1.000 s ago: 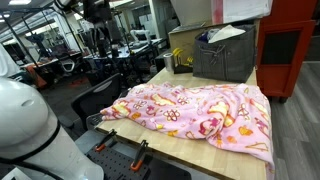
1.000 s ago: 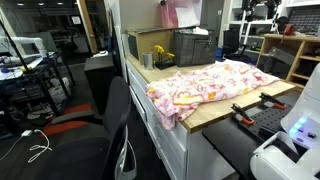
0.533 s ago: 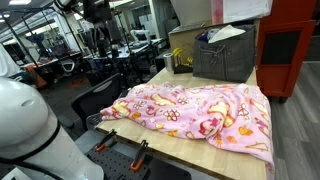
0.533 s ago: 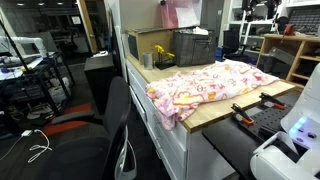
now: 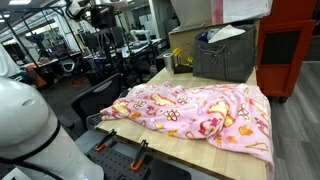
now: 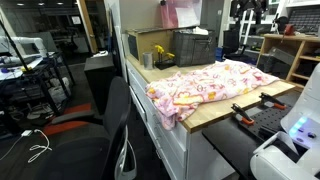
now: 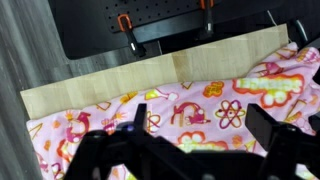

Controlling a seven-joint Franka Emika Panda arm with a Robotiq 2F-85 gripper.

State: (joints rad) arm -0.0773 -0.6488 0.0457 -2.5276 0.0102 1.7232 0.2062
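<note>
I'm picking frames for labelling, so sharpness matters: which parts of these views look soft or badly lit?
Wrist view: the pincer is a dark, blurred silhouette, the pink blanket beneath sharp. In both exterior views the blanket is evenly lit, while the white robot body in the foreground looks soft.

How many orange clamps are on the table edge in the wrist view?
2: one clamp at upper left, the other clamp at top centre-right. The blanket may hide more.

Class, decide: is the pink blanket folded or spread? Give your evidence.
Spread, though rumpled: the blanket covers most of the table, and one end hangs over its edge.
</note>
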